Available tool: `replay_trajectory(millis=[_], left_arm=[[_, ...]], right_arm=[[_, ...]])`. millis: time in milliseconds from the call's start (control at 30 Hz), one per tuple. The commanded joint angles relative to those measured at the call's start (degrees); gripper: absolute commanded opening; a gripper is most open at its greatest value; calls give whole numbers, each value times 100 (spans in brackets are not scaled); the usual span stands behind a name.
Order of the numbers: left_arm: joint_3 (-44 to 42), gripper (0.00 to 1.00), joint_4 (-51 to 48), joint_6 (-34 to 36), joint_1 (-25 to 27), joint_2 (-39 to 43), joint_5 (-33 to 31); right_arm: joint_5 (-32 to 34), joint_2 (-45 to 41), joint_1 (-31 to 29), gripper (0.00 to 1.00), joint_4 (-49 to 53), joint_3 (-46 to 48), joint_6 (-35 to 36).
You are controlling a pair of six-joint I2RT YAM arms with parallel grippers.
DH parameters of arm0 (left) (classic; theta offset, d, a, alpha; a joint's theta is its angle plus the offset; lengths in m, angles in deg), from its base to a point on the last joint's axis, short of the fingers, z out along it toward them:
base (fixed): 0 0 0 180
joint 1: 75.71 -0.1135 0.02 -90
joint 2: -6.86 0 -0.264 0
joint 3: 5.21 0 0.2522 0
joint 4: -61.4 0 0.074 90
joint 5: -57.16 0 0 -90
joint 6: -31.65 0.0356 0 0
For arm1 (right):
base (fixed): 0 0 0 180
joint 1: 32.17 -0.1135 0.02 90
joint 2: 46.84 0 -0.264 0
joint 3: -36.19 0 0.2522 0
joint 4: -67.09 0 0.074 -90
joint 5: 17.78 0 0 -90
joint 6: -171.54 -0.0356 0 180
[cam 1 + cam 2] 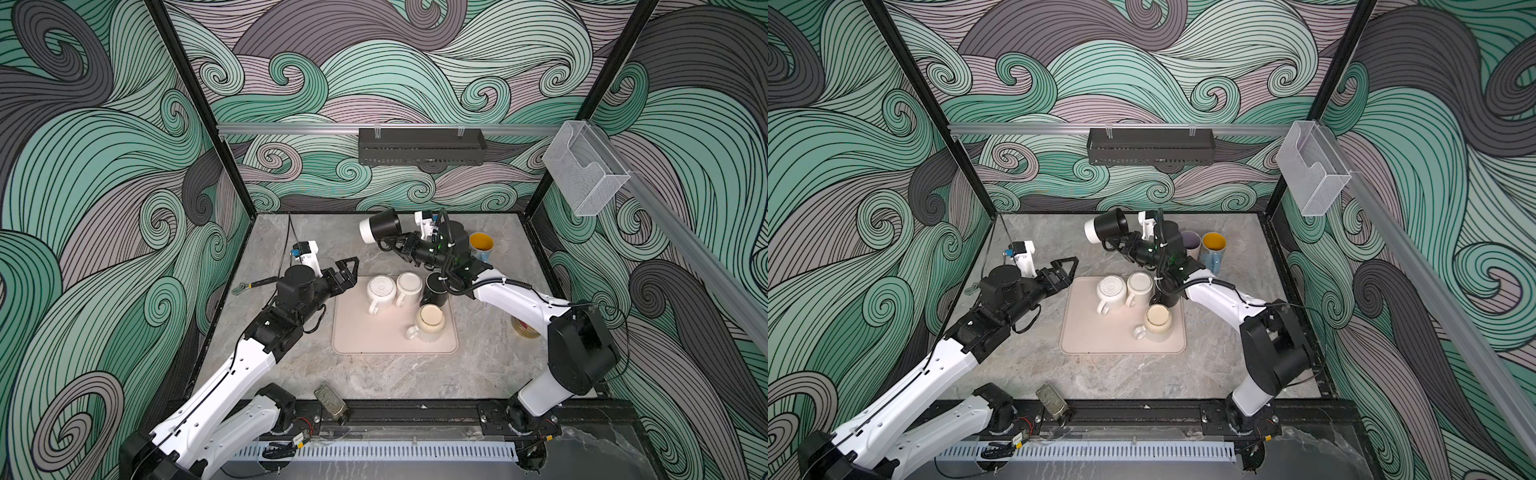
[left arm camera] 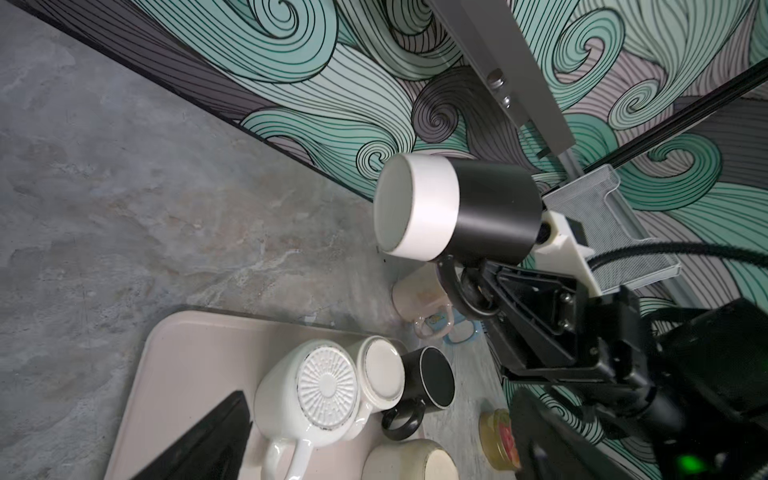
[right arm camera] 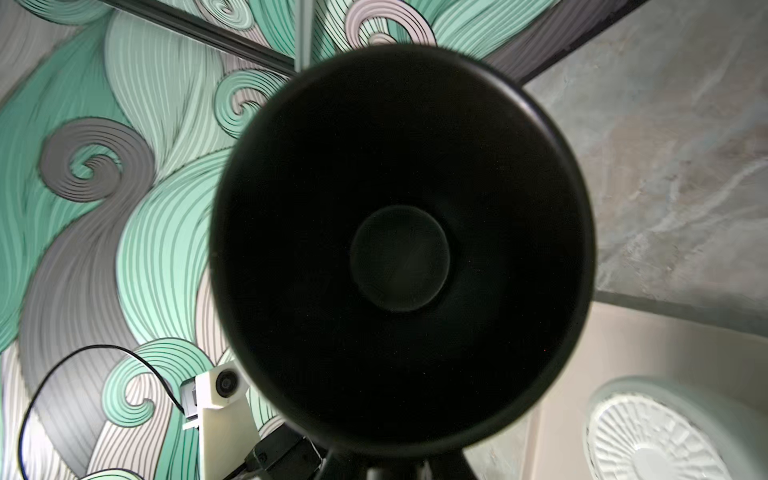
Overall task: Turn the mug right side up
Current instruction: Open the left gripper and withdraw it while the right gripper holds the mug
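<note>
Upper middle in a top view, the black, white-based mug [image 1: 381, 226] hangs sideways, right gripper [image 1: 388, 245] clamped on its handle; left gripper [image 1: 353, 272] stands spread apart.

jar [image 1: 521, 330] — half hidden, ribbed mug [image 3: 648, 432] — cropped

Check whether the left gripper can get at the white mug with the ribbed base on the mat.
Probably yes. The left gripper is open and empty, just beside the white mug, with nothing between them; a cream mug crowds only its far side.
</note>
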Motion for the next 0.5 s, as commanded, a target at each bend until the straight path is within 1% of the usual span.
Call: replay_trajectory(millis=[0,100,233,400,467], left_arm=[[284,99,-337,533,-19,-224,410],[258,98,-121,591,-16,-378,680],[269,96,-59,530,-14,-562,921],[255,96,-172,528,-10,-642,1044],[237,96,-172,538,-8,-636,1024]], right_arm=[[492,-94,35,0,1442,-678,1350],[796,35,76,0,1895,-891,1706],[1316,385,95,0,2908,-1545,2341],[2129,725,182,0,3275,-1835,2839],[2260,870,255,0,3315,-1889,2947]])
